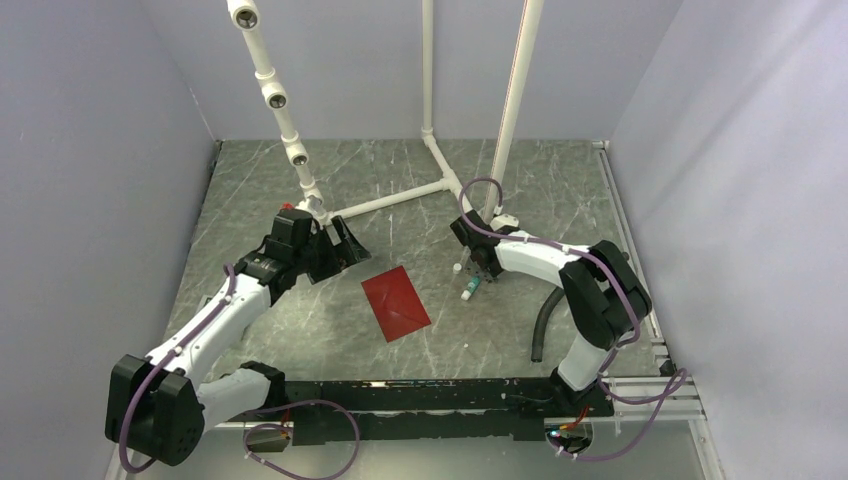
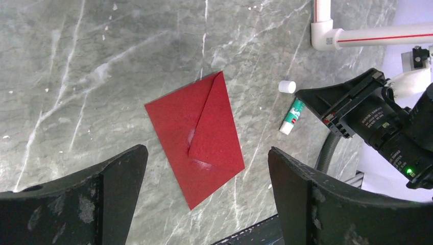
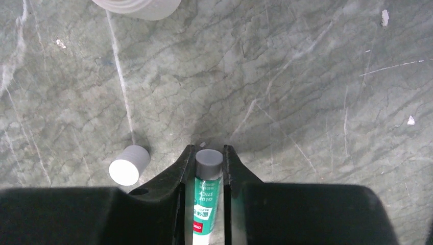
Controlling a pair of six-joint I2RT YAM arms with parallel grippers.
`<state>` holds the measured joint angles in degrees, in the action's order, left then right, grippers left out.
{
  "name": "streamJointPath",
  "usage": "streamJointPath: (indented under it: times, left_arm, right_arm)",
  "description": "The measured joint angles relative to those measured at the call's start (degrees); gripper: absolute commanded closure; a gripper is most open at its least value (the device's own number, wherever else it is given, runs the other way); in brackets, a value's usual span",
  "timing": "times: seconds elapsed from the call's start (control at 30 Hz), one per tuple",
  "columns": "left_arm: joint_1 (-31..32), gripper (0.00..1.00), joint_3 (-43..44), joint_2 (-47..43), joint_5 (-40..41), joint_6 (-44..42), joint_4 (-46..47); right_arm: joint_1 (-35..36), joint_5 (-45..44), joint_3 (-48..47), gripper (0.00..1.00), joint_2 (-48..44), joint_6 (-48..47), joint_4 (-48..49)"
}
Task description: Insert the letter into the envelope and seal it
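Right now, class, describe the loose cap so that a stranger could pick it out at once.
On the grey marbled table, look right of the red envelope to the right hand, shut on a green glue stick. Beside it lies the cap: a short white cylinder, neither green nor flat.

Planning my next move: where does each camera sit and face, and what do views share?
Top external: above and behind the bases, looking down on the table; left arm and right arm show, envelope between them.
Left wrist: behind the left gripper, looking down at the envelope; open jaws frame the bottom.
Right wrist: behind the right gripper, facing the table; jaws shut on the glue stick.
Shared: glue stick and white cap, in both wrist views.
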<state>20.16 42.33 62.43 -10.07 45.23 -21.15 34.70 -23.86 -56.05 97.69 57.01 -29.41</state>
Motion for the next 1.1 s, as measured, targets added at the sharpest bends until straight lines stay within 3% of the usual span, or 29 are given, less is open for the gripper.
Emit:
streamJointPath:
  times: [0.23, 0.4, 0.87, 1.0, 1.1]
  left_arm:
    - [0.0, 0.07, -0.24, 1.09, -7.28, -2.19, 4.09]
    - [0.79, 0.07, -1.66, 2.8, -14.69, -2.58, 9.9]
    - [12.96, 0.09, 1.7, 19.76, -28.61, 0.52, 29.18]
    - [14.12, 0.15, 3.41, 23.45, -31.08, 2.97, 34.01]
    - [14.19, 0.28, 3.43, 24.87, -32.44, 6.01, 38.01]
  right_arm:
    - [0.13, 1.97, 2.75, 0.89, -2.93, -0.5, 0.83]
    - [0.26, 5.57, 7.63, 0.88, -10.19, -2.08, 4.24]
    - [0.39, 20.17, 16.0, 0.87, -29.35, -2.84, 20.61]
    - [0.5, 24.11, 16.41, 0.87, -31.26, -2.89, 26.29]
    - [0.63, 26.16, 16.41, 0.87, -31.43, -2.93, 29.2]
